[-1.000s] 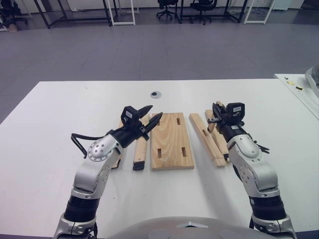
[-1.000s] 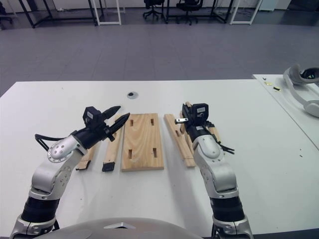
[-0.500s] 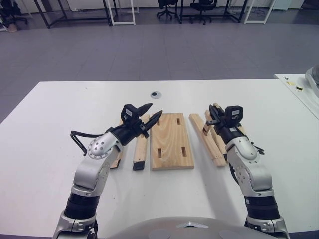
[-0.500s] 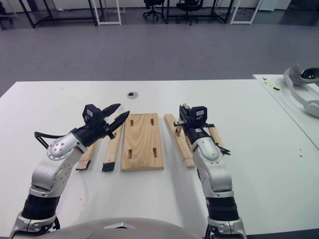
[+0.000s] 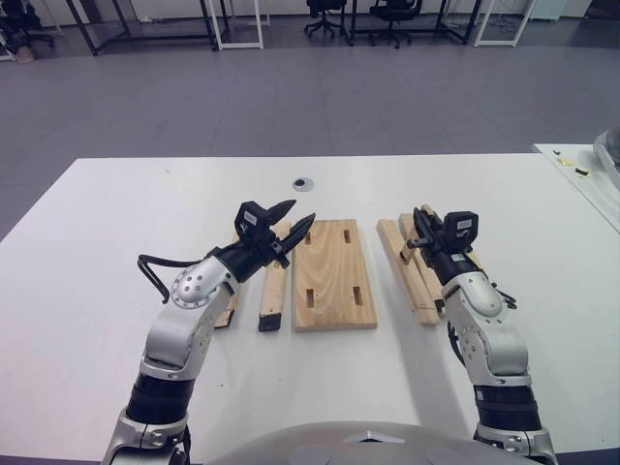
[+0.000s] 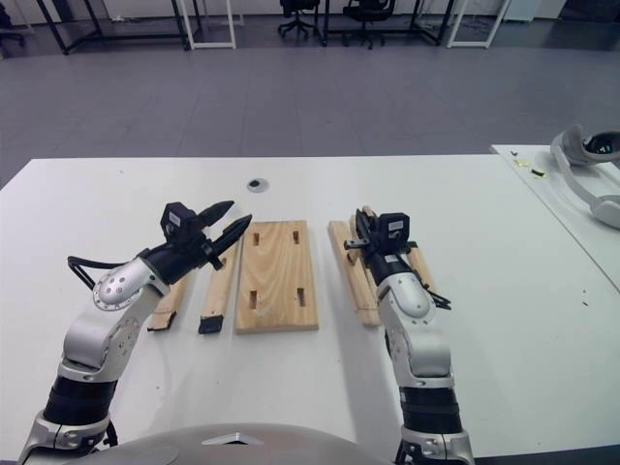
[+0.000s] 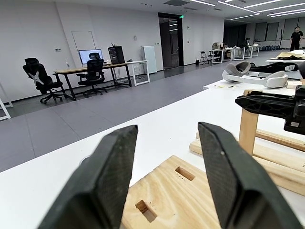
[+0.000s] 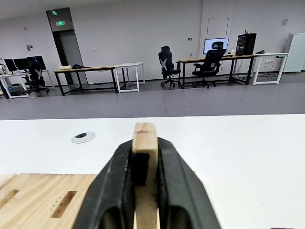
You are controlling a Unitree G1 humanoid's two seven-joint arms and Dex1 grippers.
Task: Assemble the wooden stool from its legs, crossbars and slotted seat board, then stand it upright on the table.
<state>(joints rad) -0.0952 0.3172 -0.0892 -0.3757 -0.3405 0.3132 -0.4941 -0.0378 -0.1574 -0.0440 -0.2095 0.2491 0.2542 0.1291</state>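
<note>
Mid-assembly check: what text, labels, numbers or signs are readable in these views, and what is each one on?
No text is legible.
Green sign above the doorway: too small to read.
White sticker on the left gripper: too small.
White sticker on the right gripper, which clamps a wooden piece: too small.
Monitor screen in the room behind: blurred.
Seat board: no print visible.

Your slotted seat board lies flat mid-table between left bars and right bars; a short bar stands upright.
</note>
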